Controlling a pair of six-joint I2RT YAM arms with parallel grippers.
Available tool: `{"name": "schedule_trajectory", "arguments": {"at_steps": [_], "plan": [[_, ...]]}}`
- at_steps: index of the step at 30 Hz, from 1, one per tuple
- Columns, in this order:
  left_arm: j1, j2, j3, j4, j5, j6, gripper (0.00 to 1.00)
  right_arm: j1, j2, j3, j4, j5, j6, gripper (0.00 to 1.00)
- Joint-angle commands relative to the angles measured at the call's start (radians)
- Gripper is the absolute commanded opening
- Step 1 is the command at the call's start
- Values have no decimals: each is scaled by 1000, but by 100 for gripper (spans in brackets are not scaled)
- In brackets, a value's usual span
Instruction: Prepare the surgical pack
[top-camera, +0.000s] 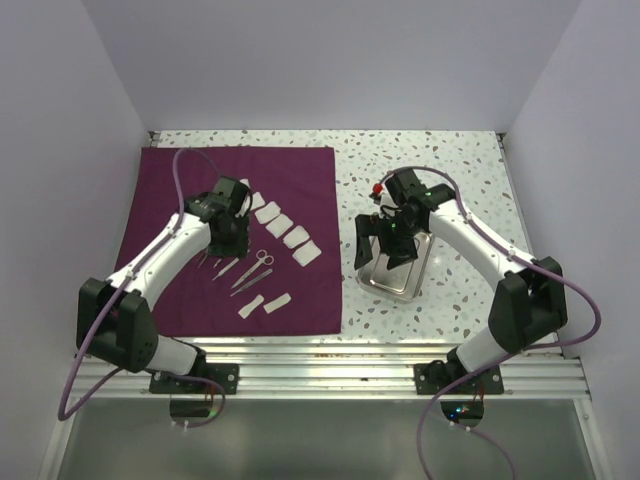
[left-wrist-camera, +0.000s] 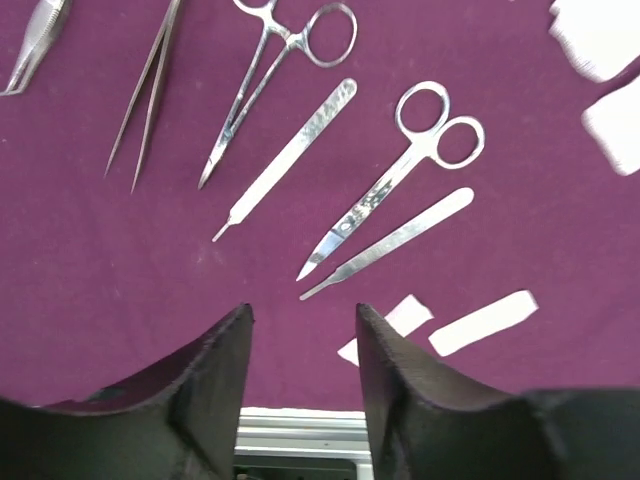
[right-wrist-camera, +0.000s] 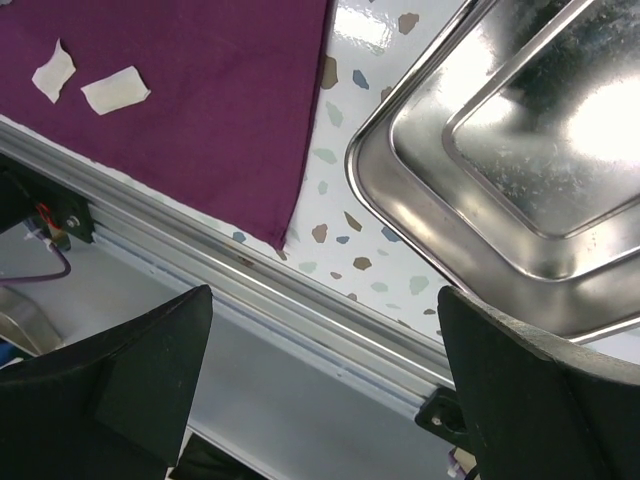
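Top view read as the dial, 12 o'clock at the far wall. The maroon cloth (top-camera: 300, 180) lay flat and unfolded on the speckled table (top-camera: 450, 160), filling the 9 o'clock half. The steel tray (top-camera: 400, 284) stood bare on the table at 3 o'clock of the cloth, just beside its right edge and not on it; the pack was not yet assembled.

A row of white gauze pads (top-camera: 285, 226) ran across the cloth's middle toward 4 o'clock. At 8 o'clock of that row lay the instruments, fanned out with tips toward 7 o'clock: tweezers (left-wrist-camera: 148, 100), a ring-handled clamp (left-wrist-camera: 280, 70), scissors (left-wrist-camera: 400, 180) and two flat handles (left-wrist-camera: 295, 155), each apart from its neighbour. Two white strips (left-wrist-camera: 482, 322) lay at 5 o'clock of the scissors, near the cloth's near edge.

The left gripper (left-wrist-camera: 303, 322) hung over the instruments; its jaws stood partly apart with nothing between them and no contact with cloth or metal visible.

The right gripper (right-wrist-camera: 325, 300) hung over the tray's 7 o'clock corner; its jaws were spread fully wide and held nothing. Between its fingers the wrist view showed bare table, the cloth's near right corner and the aluminium rail (right-wrist-camera: 250, 290). The right-hand finger was not touching the tray rim.
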Motion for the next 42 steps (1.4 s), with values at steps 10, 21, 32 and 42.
{"name": "schedule_trajectory", "arguments": {"at_steps": [10,21,32,42], "plan": [[5,137,-24,142,26,205,41,1,58,29,32,-60,-26,99],[8,287,41,237,-47,317,33,-1,58,8,12,-63,-46,99],[176,338,133,310,-57,351,35,1,75,6,-21,-75,-67,99],[199,481,217,295,-44,351,41,1,106,52,-49,-77,-84,99]]}}
